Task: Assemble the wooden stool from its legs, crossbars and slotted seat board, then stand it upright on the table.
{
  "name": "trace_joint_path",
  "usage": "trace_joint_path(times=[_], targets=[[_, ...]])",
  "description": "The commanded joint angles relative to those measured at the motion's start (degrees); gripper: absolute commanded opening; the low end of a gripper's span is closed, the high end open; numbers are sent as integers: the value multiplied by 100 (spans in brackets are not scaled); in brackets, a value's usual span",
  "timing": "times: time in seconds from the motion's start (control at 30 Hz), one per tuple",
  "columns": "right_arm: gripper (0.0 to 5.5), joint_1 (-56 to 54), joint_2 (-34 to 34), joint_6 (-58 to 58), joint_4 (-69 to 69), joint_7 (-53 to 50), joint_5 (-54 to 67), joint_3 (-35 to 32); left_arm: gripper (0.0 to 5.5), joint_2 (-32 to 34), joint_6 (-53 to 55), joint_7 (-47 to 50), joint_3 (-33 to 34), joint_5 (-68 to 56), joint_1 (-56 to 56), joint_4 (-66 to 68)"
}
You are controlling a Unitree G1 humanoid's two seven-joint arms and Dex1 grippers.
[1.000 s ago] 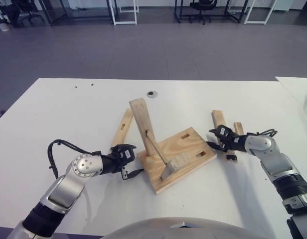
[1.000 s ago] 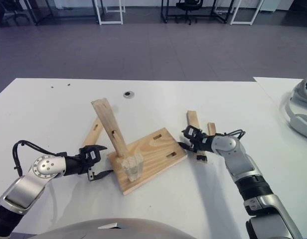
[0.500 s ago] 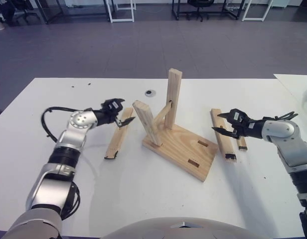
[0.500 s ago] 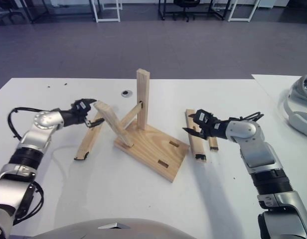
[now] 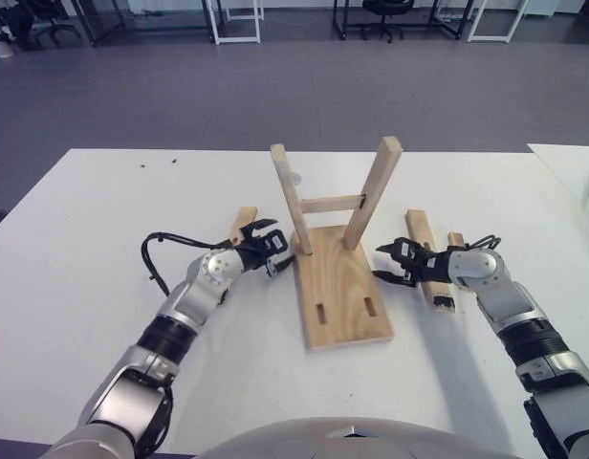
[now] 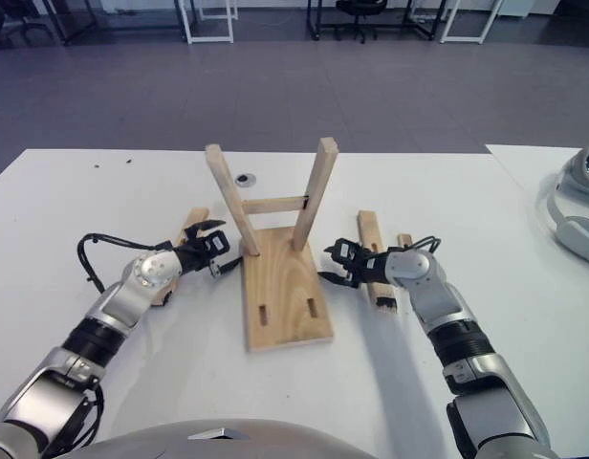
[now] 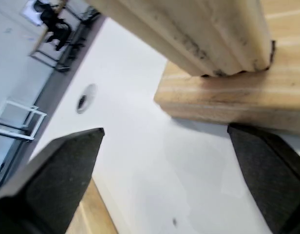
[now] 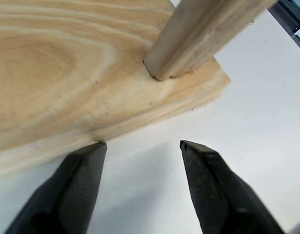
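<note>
Head view: seat board (image 5: 340, 292) lies flat, two legs upright in its far slots. Spare leg (image 5: 419, 229) lies beneath the right gripper (image 5: 383, 265), lengthwise away from the robot; right arm nearer.
Left wrist: left gripper (image 7: 162, 131) spread, empty, at the board's corner.
Right wrist: fingers (image 8: 82, 185) likewise apart, holding nothing.

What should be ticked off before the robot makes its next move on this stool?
1. Left leg and right leg stand in the seat board's far slots: ok.
2. Crossbar bridges them: ok.
3. Two near slots empty: ok.
4. Left gripper and right gripper open, holding nothing: ok.
5. Loose pieces lie beside the board: ok.
6. Joints pushed fully home: cannot tell.
</note>
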Motion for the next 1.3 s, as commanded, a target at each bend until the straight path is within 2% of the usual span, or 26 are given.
trace_joint_path(times=[0.03, 0.17, 0.27, 0.37, 0.5, 0.73, 0.87, 0.93, 1.03, 1.1, 1.17, 1.23, 1.3], targets=[[283, 295, 85, 513, -573, -837, -321, -210, 469, -73, -191, 5, 160, -123, 62, -34], [283, 761, 59, 1527, -1757, -1776, 110, -1593, 469, 332, 336, -175, 700, -439, 967, -1355], [283, 1074, 171, 2185, -1612, -2506, 507, -2753, 469, 295, 1273, -273, 1055, -788, 1463, -2424], [283, 1439, 508, 2747, -1466, -2662, 1111, -3353, 469, 468, 1925, -629, 673, -682, 1930, -3310], [283, 1487, 1058, 3029, -1143, -3114, 1373, -3423, 469, 593, 2237, -828, 117, -345, 2143, -3607], [283, 1570, 1238, 2999, -986, -3458, 1439, -3345, 469, 541, 2426, -808, 13, -263, 2135, -3725], [215, 1739, 1238, 3118, -847, -3640, 1362, -3255, 469, 390, 2553, -797, 278, -563, 2117, -4009], [181, 1823, 1259, 3066, -851, -3669, 1378, -3215, 469, 127, 2394, -744, 600, -1031, 2109, -4241], [134, 1813, 1314, 2733, -861, -3713, 1399, -3225, 469, -650, 2512, -561, 1320, -2244, 1929, -4759], [132, 1236, 1631, 2366, -1389, -4025, 2069, -3841, 469, -1199, 2930, -413, 1967, -3547, 1657, -5177], [132, 452, 1708, 1917, -2450, -4081, 2583, -3990, 469, -1655, 3428, 44, 2709, -5157, 1093, -5453], [132, 74, 1721, 1942, -3433, -3621, 3011, -3472, 469, -1796, 3804, 498, 3060, -6215, 529, -5505], [132, 177, 1548, 1793, -4305, -2959, 2618, -2149, 469, -1980, 4066, 1057, 3186, -7116, -18, -5371]])
